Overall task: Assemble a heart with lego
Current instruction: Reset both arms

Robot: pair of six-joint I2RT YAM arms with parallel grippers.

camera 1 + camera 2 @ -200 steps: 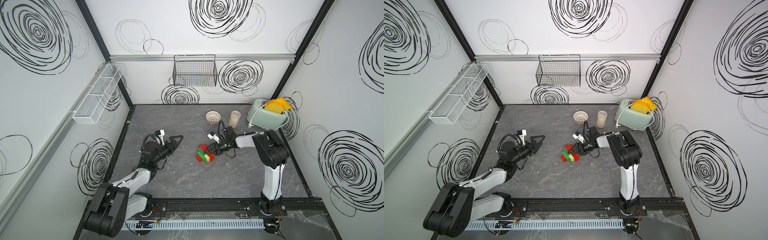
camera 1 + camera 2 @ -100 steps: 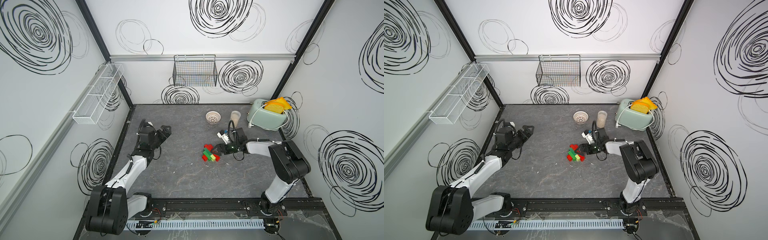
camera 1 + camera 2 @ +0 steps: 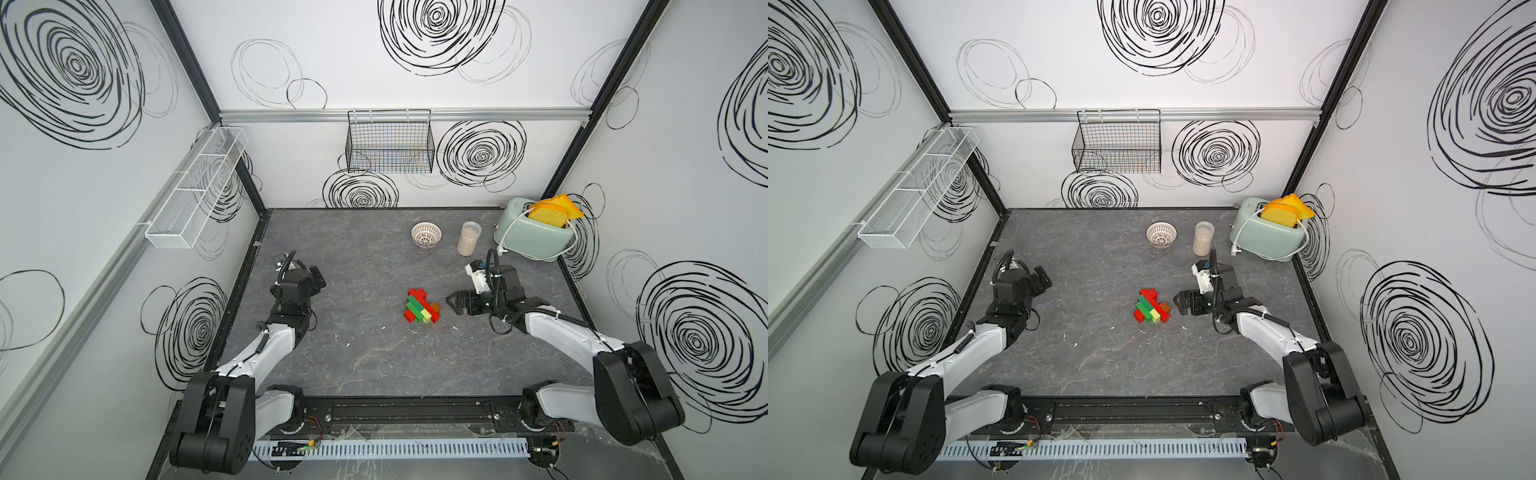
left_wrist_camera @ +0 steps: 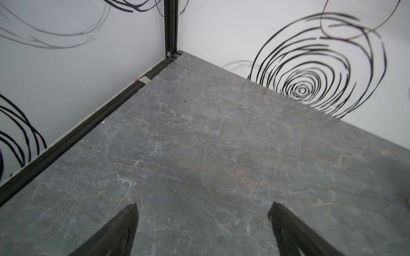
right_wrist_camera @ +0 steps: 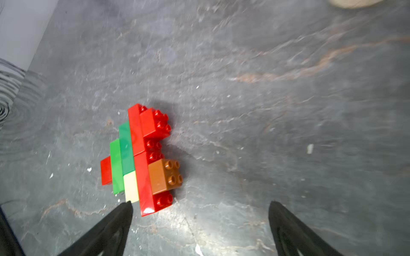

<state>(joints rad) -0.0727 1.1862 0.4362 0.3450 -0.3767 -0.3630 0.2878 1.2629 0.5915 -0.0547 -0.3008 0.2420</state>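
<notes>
Near the table's (image 3: 365,365) left edge, the left pincer (image 4: 203,209) gapes empty. Mid-table the heart (image 3: 422,306) lies flat, bricks joined. Just beside it the right pincer (image 3: 451,304) stands open and empty; a careless sweep could shove it or split its bricks.

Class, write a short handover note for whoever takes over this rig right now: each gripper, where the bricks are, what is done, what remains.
Left gripper: open, empty, over bare table near a back corner.
Right gripper: open, holding nothing, close beside the heart.
Bricks: all joined into the heart, which lies flat mid-table; no loose ones in view.
Done: the heart looks assembled.
Left: probably only a check of the joints, then parking both arms.
</notes>
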